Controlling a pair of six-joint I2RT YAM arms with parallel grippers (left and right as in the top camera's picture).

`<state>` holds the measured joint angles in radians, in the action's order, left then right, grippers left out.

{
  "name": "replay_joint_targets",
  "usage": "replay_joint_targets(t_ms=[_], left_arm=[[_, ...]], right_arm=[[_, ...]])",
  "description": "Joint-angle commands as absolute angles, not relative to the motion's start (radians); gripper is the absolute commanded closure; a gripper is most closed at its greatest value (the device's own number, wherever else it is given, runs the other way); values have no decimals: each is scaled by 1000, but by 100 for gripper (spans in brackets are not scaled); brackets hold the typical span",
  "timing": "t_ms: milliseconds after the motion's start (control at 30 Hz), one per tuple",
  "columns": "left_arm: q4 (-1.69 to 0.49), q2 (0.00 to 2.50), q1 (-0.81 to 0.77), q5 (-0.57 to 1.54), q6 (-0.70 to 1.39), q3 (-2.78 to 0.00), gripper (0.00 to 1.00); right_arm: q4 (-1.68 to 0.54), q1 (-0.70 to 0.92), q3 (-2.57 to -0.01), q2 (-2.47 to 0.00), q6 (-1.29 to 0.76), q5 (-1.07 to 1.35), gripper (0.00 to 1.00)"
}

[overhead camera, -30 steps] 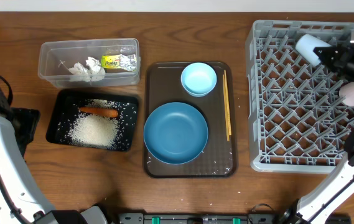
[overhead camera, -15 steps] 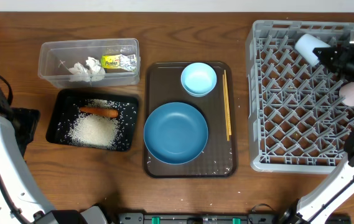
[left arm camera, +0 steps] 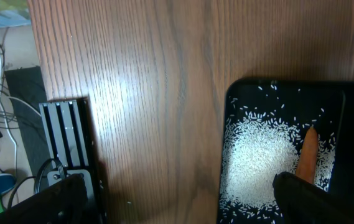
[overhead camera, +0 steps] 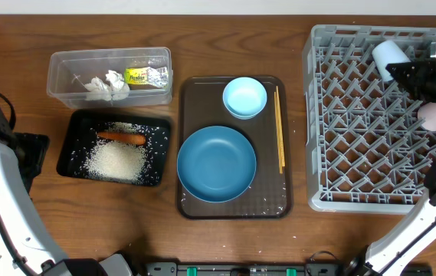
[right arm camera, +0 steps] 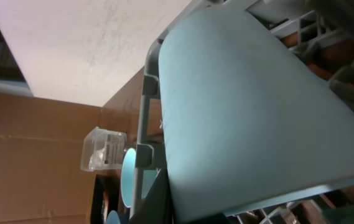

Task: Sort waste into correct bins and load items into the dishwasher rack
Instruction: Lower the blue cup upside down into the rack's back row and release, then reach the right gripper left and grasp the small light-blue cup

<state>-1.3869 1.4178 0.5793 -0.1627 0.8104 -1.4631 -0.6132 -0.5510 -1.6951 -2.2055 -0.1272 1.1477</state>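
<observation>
My right gripper (overhead camera: pixel 408 70) is shut on the rim of the light-blue cup (overhead camera: pixel 390 54), holding it tilted over the far right part of the grey dishwasher rack (overhead camera: pixel 355 153). The cup (right arm camera: pixel 245 106) fills the right wrist view, with one dark finger (right arm camera: pixel 186 199) against it. A white-pinkish cup (overhead camera: pixel 434 115) lies in the rack. The blue dish (overhead camera: pixel 216 163), small bowl (overhead camera: pixel 244 97) and chopsticks (overhead camera: pixel 280 129) rest on the brown tray (overhead camera: pixel 195 207). Rice (overhead camera: pixel 116 161) and carrot (overhead camera: pixel 121 138) are in the black tray (overhead camera: pixel 68 157). Tissue (overhead camera: pixel 107 84) and wrapper (overhead camera: pixel 145 75) are in the clear box (overhead camera: pixel 57 73). My left gripper (left arm camera: pixel 177 208) is open above bare wood beside the black tray (left arm camera: pixel 232 124).
A black mount (left arm camera: pixel 71 143) and cables sit at the table's left edge. Stray rice grains (overhead camera: pixel 267 205) dot the brown tray's near end. Bare wood lies in front of the trays and between the tray and the rack.
The right gripper has shifted the light-blue cup slightly down. The left arm has not moved.
</observation>
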Motion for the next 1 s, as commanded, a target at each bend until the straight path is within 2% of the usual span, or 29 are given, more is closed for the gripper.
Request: replay_joint_targets(t_ms=[0, 267, 333, 433, 533, 800, 967], left_arm=[[-1390, 1422, 583, -168, 804, -1464, 2], [-1390, 1422, 583, -168, 804, -1464, 2], [-1390, 1422, 583, -168, 804, -1464, 2], [-1390, 1422, 583, -168, 804, -1464, 2], [-1390, 1422, 583, -168, 804, -1464, 2], [-1390, 1422, 583, -168, 804, -1464, 2], [-1390, 1422, 583, -168, 804, -1464, 2]], right_arm=[[-635, -570, -1690, -2210, -134, 1019, 98], [-724, -620, -1694, -2170, -160, 900, 93], [-747, -624, -1694, -2141, -161, 853, 84], [-769, -622, -1694, -2091, -185, 776, 60], [-779, -622, -1694, -2038, -233, 727, 50], [-778, -617, -1701, -1836, -312, 702, 45], [-800, -572, -1702, -1659, -345, 537, 45]])
